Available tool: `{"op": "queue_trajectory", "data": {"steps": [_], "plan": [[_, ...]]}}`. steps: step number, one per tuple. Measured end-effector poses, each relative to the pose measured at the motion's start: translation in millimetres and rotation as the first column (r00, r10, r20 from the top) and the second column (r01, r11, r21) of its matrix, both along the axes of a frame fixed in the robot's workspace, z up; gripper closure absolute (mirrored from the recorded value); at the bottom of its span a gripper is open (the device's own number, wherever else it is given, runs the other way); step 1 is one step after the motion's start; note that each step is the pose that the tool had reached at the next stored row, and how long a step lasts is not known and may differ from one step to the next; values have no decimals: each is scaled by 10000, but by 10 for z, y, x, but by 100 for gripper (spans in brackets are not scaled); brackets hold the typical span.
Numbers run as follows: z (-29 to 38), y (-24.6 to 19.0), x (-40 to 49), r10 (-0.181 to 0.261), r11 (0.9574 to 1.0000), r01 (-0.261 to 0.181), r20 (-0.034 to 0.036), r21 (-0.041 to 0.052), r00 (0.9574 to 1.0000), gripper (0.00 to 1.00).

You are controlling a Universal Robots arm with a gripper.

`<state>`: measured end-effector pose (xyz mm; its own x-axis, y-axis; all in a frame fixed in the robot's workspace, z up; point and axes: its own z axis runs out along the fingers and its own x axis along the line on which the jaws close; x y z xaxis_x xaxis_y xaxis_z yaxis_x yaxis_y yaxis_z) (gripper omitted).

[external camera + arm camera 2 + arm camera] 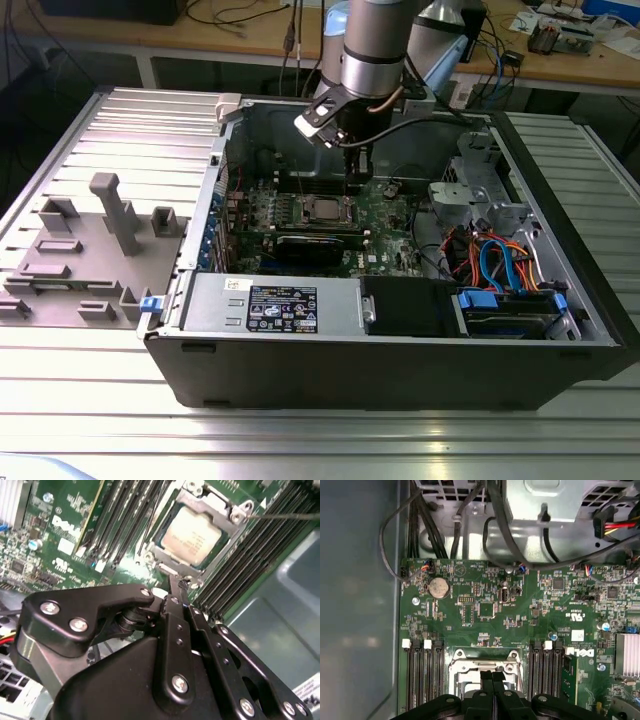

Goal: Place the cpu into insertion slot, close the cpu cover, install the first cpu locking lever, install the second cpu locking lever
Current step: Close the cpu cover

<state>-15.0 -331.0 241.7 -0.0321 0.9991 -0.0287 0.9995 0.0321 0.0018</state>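
Silvery cpu cover [212,502] flat over cpu [192,532]; end effector [176,583] closed, tips at cover's edge, memory slots [125,520] flanking.

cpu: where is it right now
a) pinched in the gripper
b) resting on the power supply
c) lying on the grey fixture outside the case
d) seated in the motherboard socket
D: in the second wrist view the cpu lies flat in the socket with the cpu cover framing its edges, while the gripper sits at the socket's edge and carries no chip.
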Motion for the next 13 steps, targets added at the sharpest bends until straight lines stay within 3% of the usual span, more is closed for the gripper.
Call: {"op": "queue_trajectory", "data": {"steps": [5, 8, 13], "plan": [[-119, 0, -191, 206, 9998, -206, 1, 30, 9998, 89], [-186, 0, -391, 288, 9996, -288, 3, 46, 9996, 89], [-233, 0, -514, 415, 9991, -415, 1, 62, 9991, 89]]}}
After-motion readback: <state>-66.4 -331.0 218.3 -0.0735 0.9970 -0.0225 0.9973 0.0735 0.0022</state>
